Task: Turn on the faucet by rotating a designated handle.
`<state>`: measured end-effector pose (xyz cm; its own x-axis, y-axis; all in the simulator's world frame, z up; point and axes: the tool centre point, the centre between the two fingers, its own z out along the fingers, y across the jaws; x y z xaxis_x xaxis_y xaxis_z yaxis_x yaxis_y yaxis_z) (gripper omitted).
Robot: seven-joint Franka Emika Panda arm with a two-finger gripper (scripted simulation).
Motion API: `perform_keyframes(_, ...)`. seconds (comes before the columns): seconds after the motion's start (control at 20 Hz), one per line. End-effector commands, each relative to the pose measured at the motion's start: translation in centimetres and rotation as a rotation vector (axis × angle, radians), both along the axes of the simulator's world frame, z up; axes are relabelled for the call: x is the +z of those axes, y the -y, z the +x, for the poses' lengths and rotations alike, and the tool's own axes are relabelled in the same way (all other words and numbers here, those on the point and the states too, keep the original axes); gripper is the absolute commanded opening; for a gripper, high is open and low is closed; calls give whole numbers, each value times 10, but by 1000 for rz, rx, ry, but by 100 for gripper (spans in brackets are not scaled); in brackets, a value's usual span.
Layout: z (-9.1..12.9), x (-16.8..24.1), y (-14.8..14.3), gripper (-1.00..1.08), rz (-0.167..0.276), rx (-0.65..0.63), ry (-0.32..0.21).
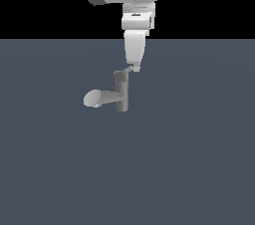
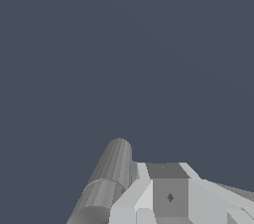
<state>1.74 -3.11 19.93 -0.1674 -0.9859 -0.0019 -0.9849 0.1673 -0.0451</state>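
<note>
Faucet [image 1: 119,94] stands on plain slate-blue floor [image 1: 189,159], black backdrop [image 1: 30,5].

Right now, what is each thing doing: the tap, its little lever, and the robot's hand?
faucet: standing upright, spout pointing to the exterior view's left.
handle: sticking out from the top cap, fingertips right at its end.
gripper: lowered onto the handle; open or shut unclear.

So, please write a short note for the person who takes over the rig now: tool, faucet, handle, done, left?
Tool: above the faucet, tip at the outer end of the handle; open or shut cannot be told.
Faucet: upright on the grey floor, spout pointing to the exterior view's left.
Done: tool brought to the handle; contact seems likely, not certain.
Left: rotate the handle to turn it on.
</note>
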Motion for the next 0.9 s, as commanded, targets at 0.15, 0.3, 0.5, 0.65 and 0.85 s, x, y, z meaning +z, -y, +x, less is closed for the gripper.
perform_keyframes(0.15, -28, -17, -24, -100, 5, 11, -42)
perform_keyframes(0.3, -19, -1, -13, -100, 0, -6, -6)
perform_keyframes(0.5, -21, -6, -40, -100, 1, -1, -18)
perform_keyframes(0.65, -23, -10, -60, -100, 3, 3, -27)
perform_keyframes(0.85, -25, -15, -86, -100, 5, 8, -39)
